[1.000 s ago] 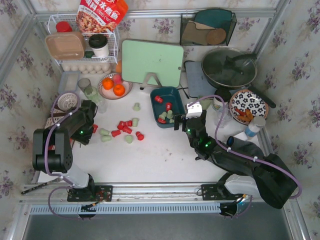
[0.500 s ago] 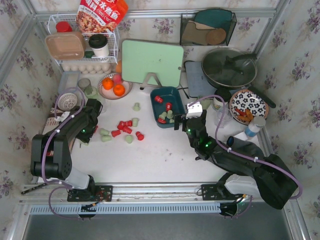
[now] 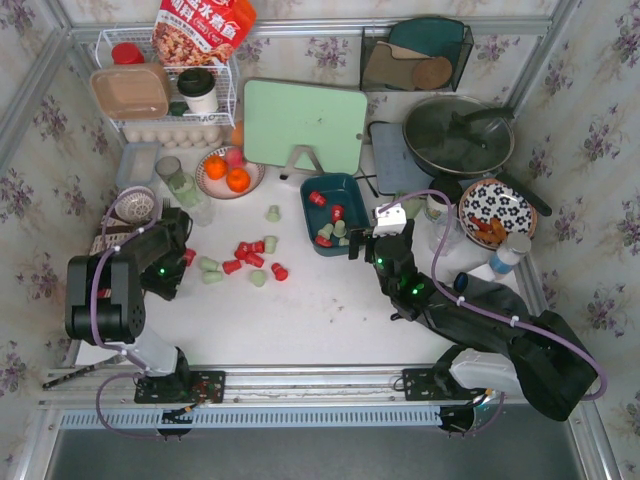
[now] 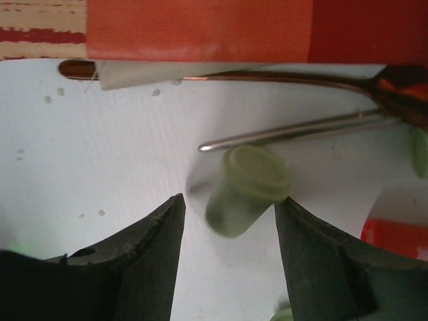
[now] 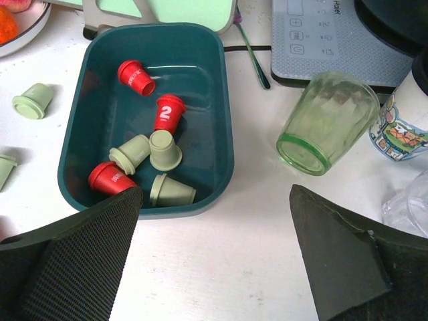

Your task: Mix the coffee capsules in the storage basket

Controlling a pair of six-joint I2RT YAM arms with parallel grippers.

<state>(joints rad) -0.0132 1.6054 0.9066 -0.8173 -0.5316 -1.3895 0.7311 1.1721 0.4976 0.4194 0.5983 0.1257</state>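
Note:
The dark teal storage basket (image 3: 304, 200) holds three red and three pale green coffee capsules (image 5: 167, 112); its rim shows in the right wrist view (image 5: 227, 100). More capsules (image 3: 245, 255) lie scattered on the white table left of it, and one green capsule (image 3: 273, 213) lies apart. My left gripper (image 3: 160, 285) is open at the table's left. In its wrist view a pale green capsule (image 4: 247, 190) lies on its side just ahead of the open gripper (image 4: 227, 200), untouched. My right gripper (image 3: 375, 245) is open and empty, raised over the table by the basket's front right corner (image 5: 215, 194).
A green glass cup (image 5: 321, 127) stands right of the basket. Metal tongs (image 4: 301, 127) and an orange packet (image 4: 200, 30) lie beyond the left gripper. A plate of oranges (image 3: 228, 172), a green cutting board (image 3: 305, 125), a pan (image 3: 458, 135) and a flowered bowl (image 3: 497, 210) stand behind.
The left arm reached up and right half a second ago and has swung back down-left. The right arm and the capsules in the basket have not moved.

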